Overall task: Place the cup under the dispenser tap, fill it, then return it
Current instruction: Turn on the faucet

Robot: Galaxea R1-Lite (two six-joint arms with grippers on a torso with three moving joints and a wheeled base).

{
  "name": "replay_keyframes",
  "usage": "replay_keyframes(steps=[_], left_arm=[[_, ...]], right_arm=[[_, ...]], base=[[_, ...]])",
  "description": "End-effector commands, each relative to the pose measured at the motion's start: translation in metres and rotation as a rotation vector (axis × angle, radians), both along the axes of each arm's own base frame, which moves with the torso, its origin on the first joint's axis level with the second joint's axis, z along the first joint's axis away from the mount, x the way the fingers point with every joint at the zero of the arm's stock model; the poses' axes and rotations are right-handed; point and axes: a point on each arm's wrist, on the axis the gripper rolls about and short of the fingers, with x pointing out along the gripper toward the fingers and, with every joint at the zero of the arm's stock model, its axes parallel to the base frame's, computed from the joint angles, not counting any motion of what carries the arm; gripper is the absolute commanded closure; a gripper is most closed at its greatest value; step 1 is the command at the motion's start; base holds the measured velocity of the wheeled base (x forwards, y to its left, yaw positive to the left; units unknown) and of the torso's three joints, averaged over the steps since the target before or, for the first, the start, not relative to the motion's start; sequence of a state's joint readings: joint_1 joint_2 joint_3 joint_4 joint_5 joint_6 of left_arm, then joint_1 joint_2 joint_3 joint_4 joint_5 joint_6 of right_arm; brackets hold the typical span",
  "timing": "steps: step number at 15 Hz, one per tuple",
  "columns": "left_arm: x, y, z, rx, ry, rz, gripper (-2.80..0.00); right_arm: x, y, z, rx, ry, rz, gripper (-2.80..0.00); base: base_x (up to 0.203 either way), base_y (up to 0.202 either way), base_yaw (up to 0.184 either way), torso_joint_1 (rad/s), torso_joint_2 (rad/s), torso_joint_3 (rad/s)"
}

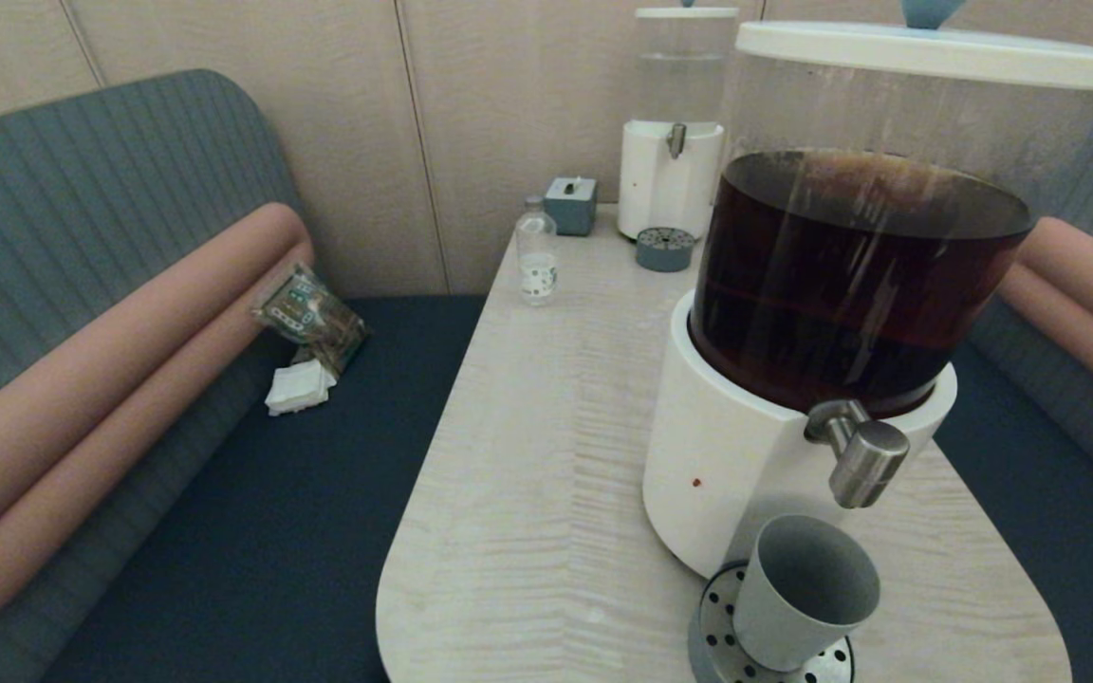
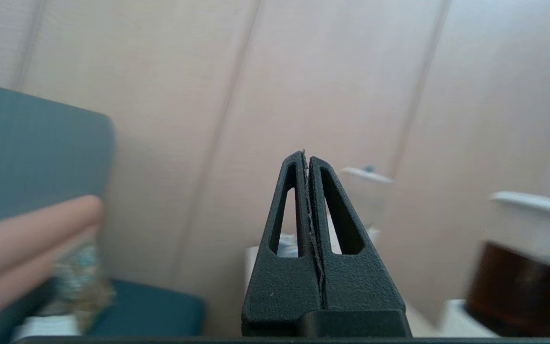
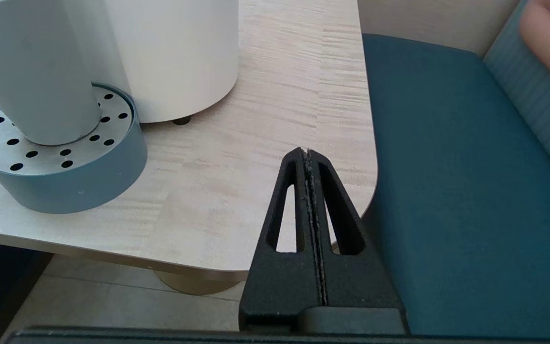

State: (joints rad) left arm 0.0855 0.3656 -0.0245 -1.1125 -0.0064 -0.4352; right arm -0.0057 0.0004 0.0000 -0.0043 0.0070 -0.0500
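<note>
The grey cup [image 1: 803,593] stands empty on the perforated drip tray [image 1: 713,640] at the table's near edge, directly below the brushed-steel dispenser tap [image 1: 861,460] of the big dispenser with brown liquid [image 1: 850,275]. In the right wrist view the cup [image 3: 31,71] and drip tray [image 3: 60,177] lie off to one side of my right gripper [image 3: 307,152], which is shut and empty near the table's near right corner, well apart from the cup. My left gripper [image 2: 305,155] is shut, empty, raised and facing the wall. Neither gripper shows in the head view.
At the table's far end stand a smaller clear-liquid dispenser [image 1: 675,123] with its own drip tray [image 1: 665,249], a small clear bottle [image 1: 537,251] and a grey box [image 1: 571,204]. Blue benches flank the table [image 1: 546,455]; a snack packet [image 1: 309,313] and napkins [image 1: 300,387] lie on the left bench.
</note>
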Motion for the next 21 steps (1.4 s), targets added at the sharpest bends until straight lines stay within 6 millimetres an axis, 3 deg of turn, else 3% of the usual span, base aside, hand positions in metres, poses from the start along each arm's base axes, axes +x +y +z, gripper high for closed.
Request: replay_keyframes(steps=[1,8,14,18,21], left_arm=[[-0.017,-0.002,0.001,0.011,-0.089,-0.046,0.0],[-0.017,-0.003,0.007,-0.109,-0.074,-0.245,0.0],[-0.022,-0.002,0.007,-0.138,-0.066,-0.29,0.0],[-0.04,-0.001,-0.015,-0.094,-0.028,-0.257,0.0],[-0.043,-0.001,-0.024,0.096,0.059,-0.089,0.0]], right_arm=[[0.0,0.0,-0.003,-0.001,0.005,0.0,0.0],[0.0,0.0,-0.003,-0.001,0.005,0.002,0.0],[0.0,0.0,-0.003,-0.001,0.005,0.0,0.0],[0.0,0.0,-0.003,-0.001,0.005,0.0,0.0],[0.0,0.0,-0.003,-0.001,0.005,0.0,0.0]], base=[[0.0,0.0,0.0,0.0,0.0,0.0],[0.0,0.0,0.0,0.0,0.0,0.0],[0.0,0.0,0.0,0.0,0.0,0.0],[0.0,0.0,0.0,0.0,0.0,0.0],[0.0,0.0,0.0,0.0,0.0,0.0]])
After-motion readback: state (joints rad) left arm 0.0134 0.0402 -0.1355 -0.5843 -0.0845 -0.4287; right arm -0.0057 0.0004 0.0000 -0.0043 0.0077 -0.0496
